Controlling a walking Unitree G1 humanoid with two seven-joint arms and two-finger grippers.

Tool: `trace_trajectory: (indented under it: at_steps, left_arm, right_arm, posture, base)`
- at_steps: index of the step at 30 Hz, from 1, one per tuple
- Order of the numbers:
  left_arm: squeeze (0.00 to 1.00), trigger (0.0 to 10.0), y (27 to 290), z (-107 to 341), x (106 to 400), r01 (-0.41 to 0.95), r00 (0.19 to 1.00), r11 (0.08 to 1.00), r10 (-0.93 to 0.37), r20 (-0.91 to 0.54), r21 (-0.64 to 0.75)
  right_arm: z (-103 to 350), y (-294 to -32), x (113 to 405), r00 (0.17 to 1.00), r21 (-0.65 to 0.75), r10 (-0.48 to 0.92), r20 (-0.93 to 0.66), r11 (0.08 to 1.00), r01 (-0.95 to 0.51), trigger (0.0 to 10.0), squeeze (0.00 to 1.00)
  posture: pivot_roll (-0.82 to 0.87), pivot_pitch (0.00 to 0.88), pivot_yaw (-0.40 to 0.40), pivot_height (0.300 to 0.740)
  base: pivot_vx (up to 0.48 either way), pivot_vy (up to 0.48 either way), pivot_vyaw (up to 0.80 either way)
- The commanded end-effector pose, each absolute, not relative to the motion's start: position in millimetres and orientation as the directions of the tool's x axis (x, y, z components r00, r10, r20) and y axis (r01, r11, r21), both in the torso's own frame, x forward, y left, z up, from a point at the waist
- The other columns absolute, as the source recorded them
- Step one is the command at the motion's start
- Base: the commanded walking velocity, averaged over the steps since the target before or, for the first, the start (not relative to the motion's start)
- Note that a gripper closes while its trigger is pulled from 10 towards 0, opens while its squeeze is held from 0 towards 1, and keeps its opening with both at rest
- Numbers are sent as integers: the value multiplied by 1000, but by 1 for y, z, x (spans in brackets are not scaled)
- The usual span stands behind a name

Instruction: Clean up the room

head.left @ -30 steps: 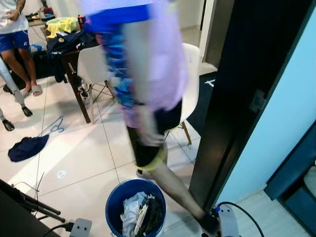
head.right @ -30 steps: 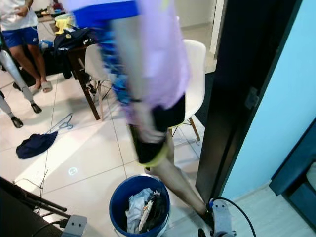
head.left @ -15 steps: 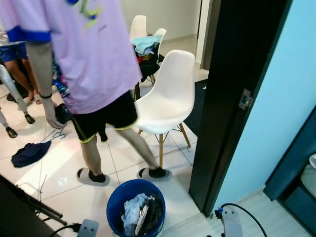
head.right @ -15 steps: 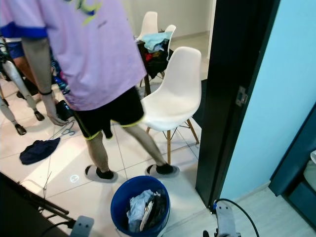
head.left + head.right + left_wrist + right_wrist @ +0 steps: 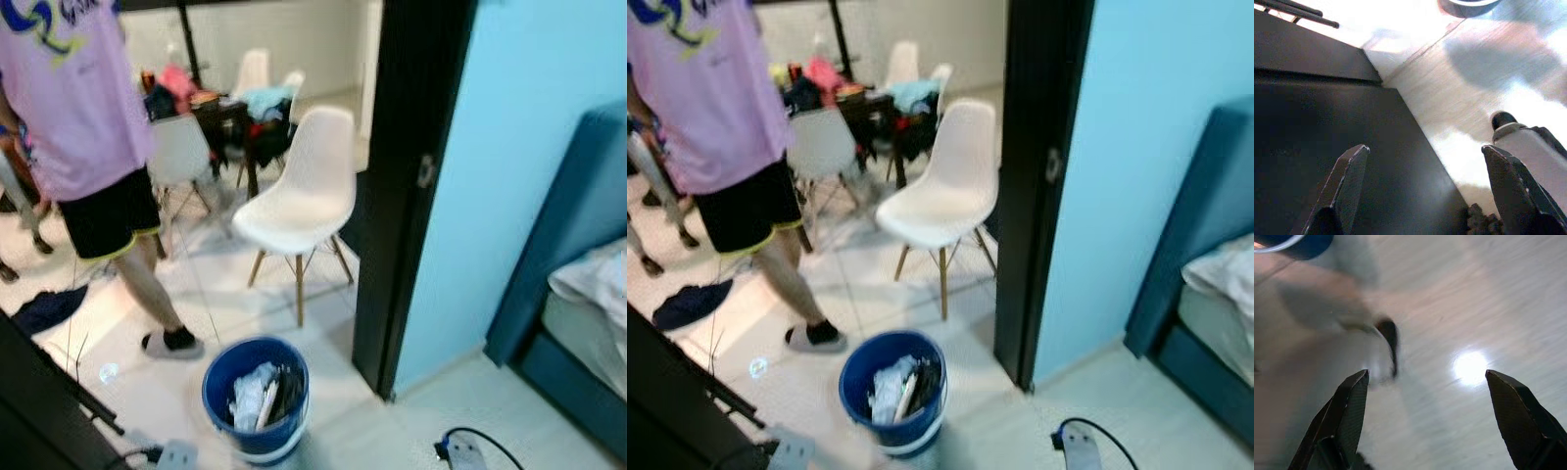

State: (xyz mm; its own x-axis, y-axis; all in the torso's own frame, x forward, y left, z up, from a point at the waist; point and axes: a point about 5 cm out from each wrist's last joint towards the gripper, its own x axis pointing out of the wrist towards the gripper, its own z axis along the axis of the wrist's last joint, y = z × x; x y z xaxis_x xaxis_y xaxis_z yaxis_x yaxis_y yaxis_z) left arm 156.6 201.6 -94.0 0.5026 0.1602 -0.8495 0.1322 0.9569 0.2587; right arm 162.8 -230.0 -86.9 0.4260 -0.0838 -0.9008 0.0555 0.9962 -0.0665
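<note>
Turquoise wall (image 5: 534, 108) takes up the right of the head views, with a black door frame (image 5: 407, 186) at its left edge and a dark blue upholstered bed end (image 5: 563, 264) further right, where pale bedding (image 5: 598, 284) lies on top. Left of the frame, glossy white floor tiles (image 5: 211, 294) run back to a dark table (image 5: 220, 113) heaped with clothes in pink, teal and dark tones, with white chairs around it. A person in a lilac T-shirt and black shorts (image 5: 83, 127) stands at the left, one foot in a grey slipper planted on the tiles. The nearest white shell chair (image 5: 299, 201) on wooden legs stands between the person and the door frame. Just in front of it, near the foot of the frame, sits a blue bucket (image 5: 257, 397) holding crumpled white and dark rubbish. A dark blue garment (image 5: 49, 308) lies crumpled on the tiles at the far left, well apart from the bucket. A white part of the robot's own right arm, with a black cable (image 5: 465, 450), shows above the pale floor low on the right. Both arms are moving: the left gripper (image 5: 1422, 188) has its fingers spread wide over a black surface and bright floor, holding nothing, and the right gripper (image 5: 1427, 418) is likewise spread wide and empty above the pale, blurred floor.
</note>
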Motion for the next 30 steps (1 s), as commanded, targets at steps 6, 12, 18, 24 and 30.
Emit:
trace_trajectory:
  at_steps: [6,12,18,24,30]
  left_arm:
    - [0,10000,190,-94,160,162,508,968,86,-857,194]
    - [0,10000,188,-95,158,178,496,969,60,-866,169]
    - [0,10000,189,-97,153,171,473,975,44,-880,141]
    - [0,10000,189,-99,149,165,455,979,33,-890,121]
    - [0,10000,186,-100,148,161,450,981,24,-893,108]
  right_arm:
    - [-86,-232,165,424,-108,-119,-898,993,50,10000,0]
    - [-86,-234,163,411,-128,-137,-901,991,50,10000,0]
    - [-87,-236,161,398,-151,-155,-904,988,40,10000,0]
    - [-86,-236,162,409,-154,-159,-899,987,45,10000,0]
    - [-85,-236,163,416,-155,-160,-895,987,46,10000,0]
  posture:
    - [-132,4,53,740]
    - [-138,6,55,740]
    - [-141,8,56,740]
    - [-146,7,54,740]
    - [-150,7,52,740]
  base:
    - [0,0,-788]
    - [0,0,-788]
    - [0,0,-785]
    - [0,-128,-436]
    - [0,-471,0]
